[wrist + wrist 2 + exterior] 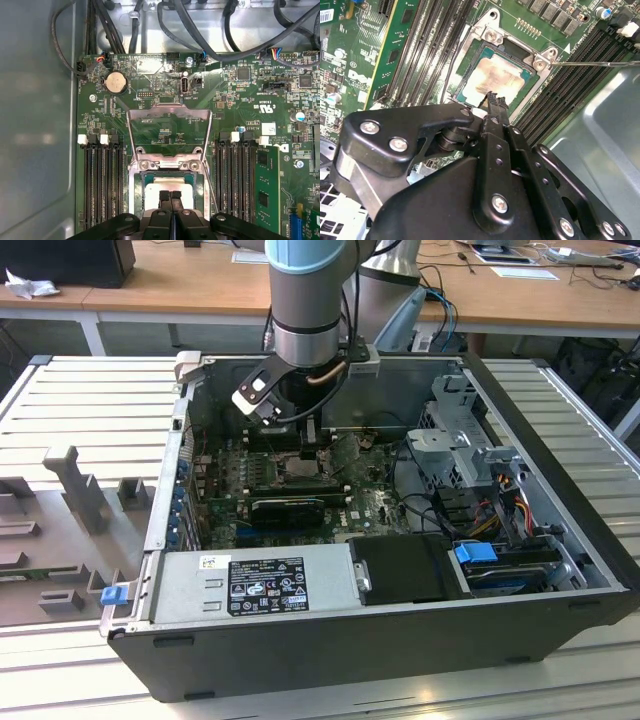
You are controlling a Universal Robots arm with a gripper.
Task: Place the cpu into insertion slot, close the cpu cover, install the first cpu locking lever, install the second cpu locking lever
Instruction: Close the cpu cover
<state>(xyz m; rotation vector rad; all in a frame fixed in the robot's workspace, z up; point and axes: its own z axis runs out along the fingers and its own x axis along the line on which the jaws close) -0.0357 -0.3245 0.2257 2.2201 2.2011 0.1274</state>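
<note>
One cpu (502, 80) in one insertion slot (512, 54); one cpu cover (168, 114) open.

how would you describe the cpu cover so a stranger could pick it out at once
In the open computer case, look at the green motherboard, between the two banks of long black memory slots. The cpu cover is the thin silver-grey frame flipped open beside the cpu; alone there, it shows green board through a big central window.
</note>
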